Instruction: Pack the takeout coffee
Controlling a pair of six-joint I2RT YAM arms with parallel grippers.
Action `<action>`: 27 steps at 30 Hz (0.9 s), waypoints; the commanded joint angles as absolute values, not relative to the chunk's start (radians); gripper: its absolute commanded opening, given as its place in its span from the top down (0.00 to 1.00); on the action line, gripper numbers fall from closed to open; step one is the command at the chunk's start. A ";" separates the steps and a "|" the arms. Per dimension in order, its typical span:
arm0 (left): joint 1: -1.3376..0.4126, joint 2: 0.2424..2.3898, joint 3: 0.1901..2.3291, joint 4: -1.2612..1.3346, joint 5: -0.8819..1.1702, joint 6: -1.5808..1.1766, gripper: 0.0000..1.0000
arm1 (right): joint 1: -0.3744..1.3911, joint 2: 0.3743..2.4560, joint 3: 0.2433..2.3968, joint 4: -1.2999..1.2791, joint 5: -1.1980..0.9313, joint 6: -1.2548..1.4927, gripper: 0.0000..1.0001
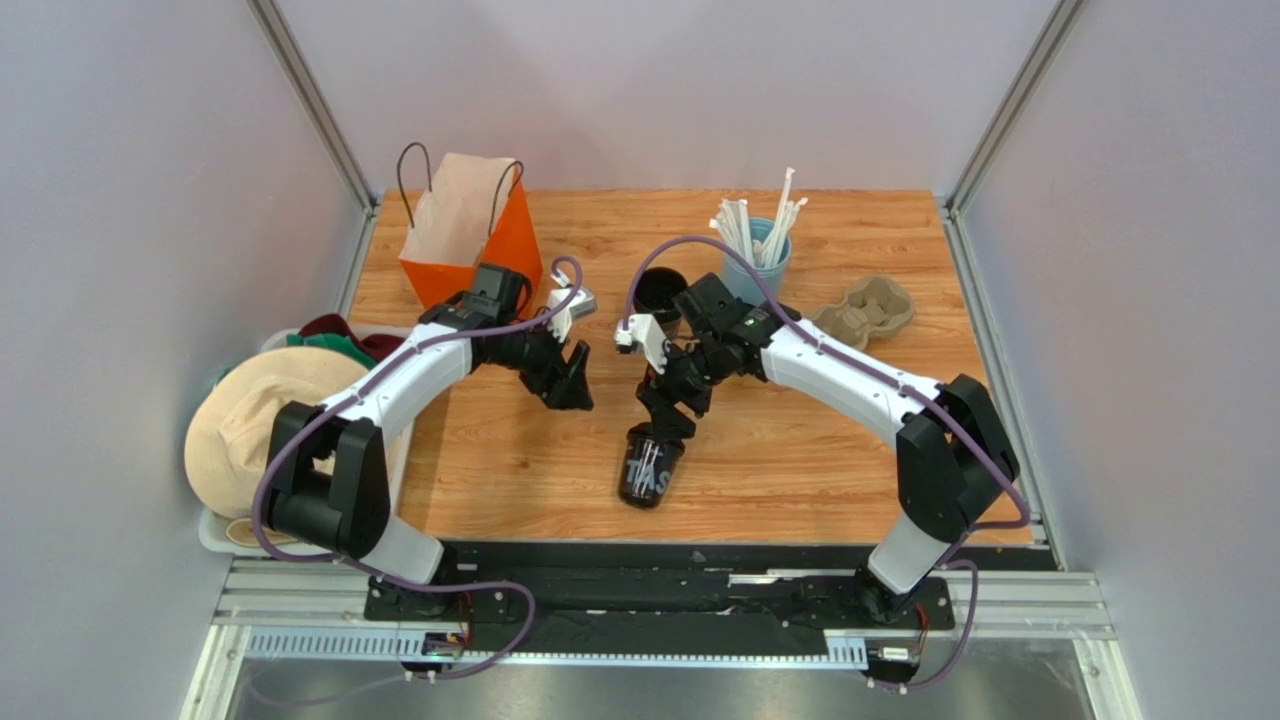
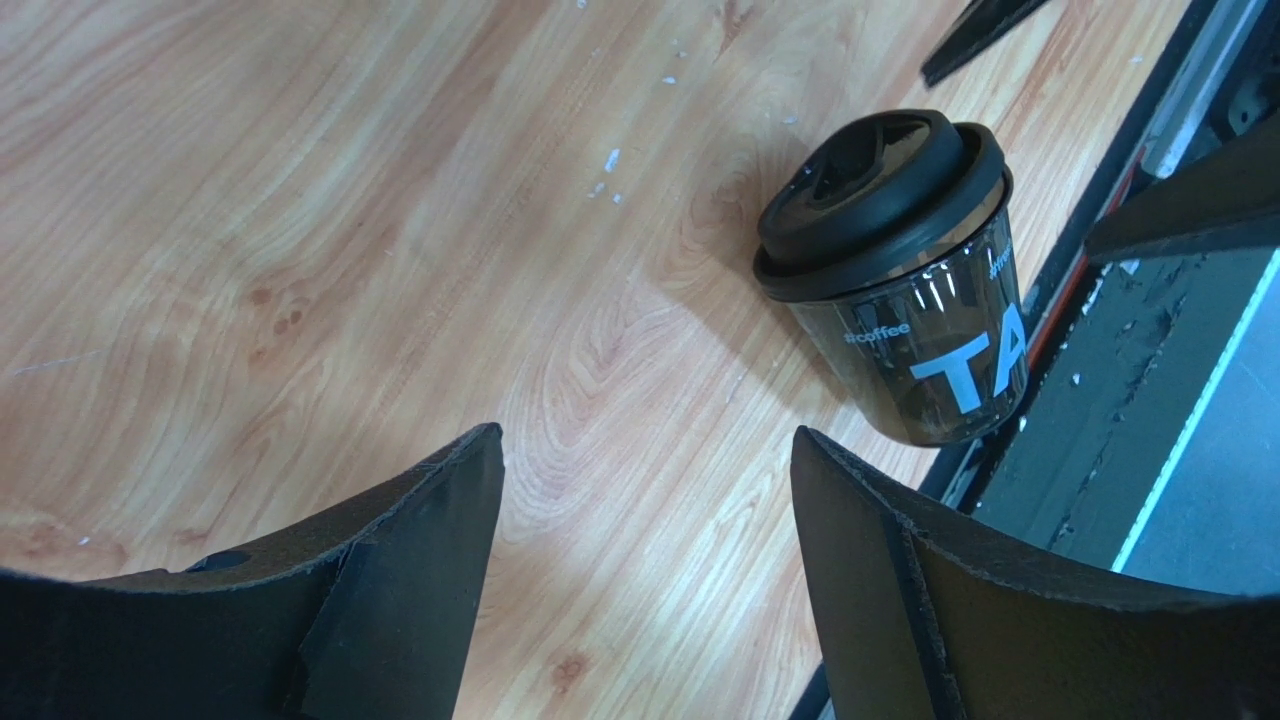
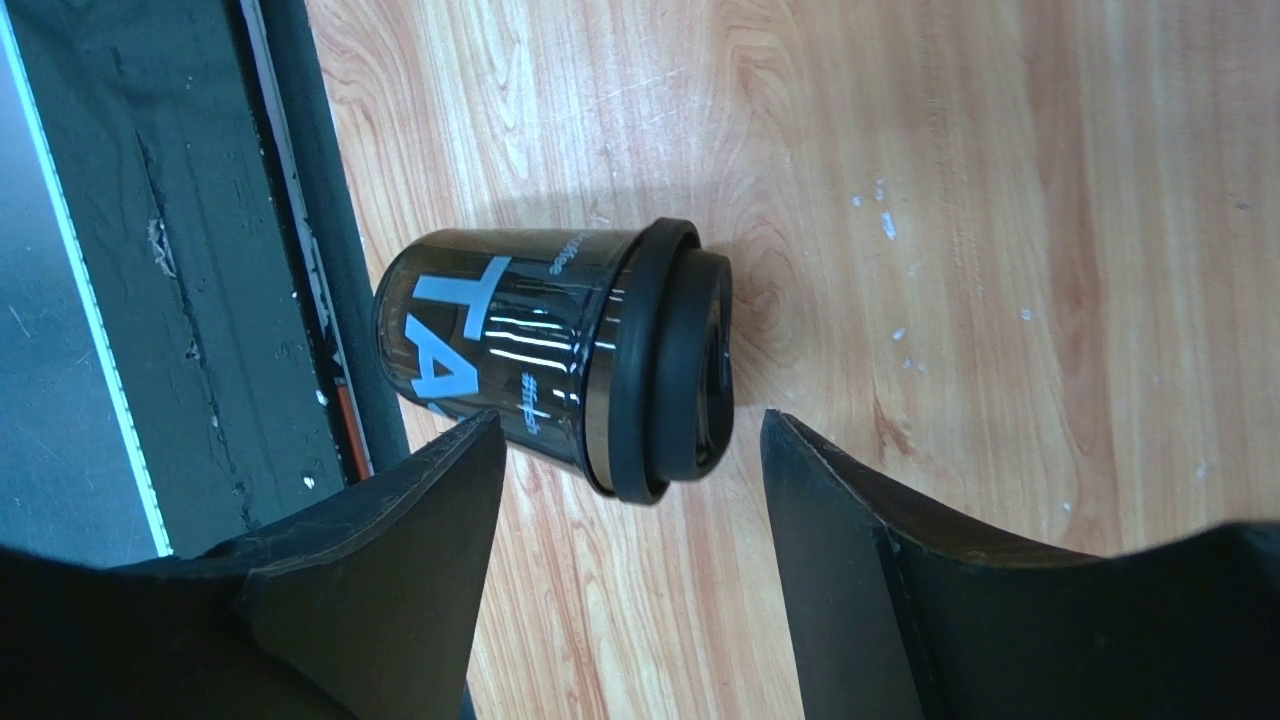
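Takeout coffee [image 1: 649, 465], dark, black lid [image 2: 879, 188] on, apparently on its side, near table's [image 1: 842, 450] front edge

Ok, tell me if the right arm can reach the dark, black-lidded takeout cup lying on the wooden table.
Probably yes: the open right gripper hangs directly over the dark lidded cup, nothing between.

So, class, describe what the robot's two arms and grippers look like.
Both the left arm and right arm have white curved shells between black joints. A purplish-grey cable loops loosely along each. The left gripper and right gripper are black, each with two broad, wedge-shaped fingers.
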State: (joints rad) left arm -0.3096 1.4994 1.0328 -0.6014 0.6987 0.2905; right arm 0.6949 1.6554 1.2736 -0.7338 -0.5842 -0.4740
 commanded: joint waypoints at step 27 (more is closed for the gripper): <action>-0.184 1.442 1.020 -0.534 0.811 0.279 0.21 | 0.775 1.733 1.258 -0.706 -0.494 -0.541 0.64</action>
State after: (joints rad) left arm -0.1883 1.4811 1.0256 -0.5602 0.7776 0.2775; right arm 0.7654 1.7210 1.2575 -0.7170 -0.4976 -0.5251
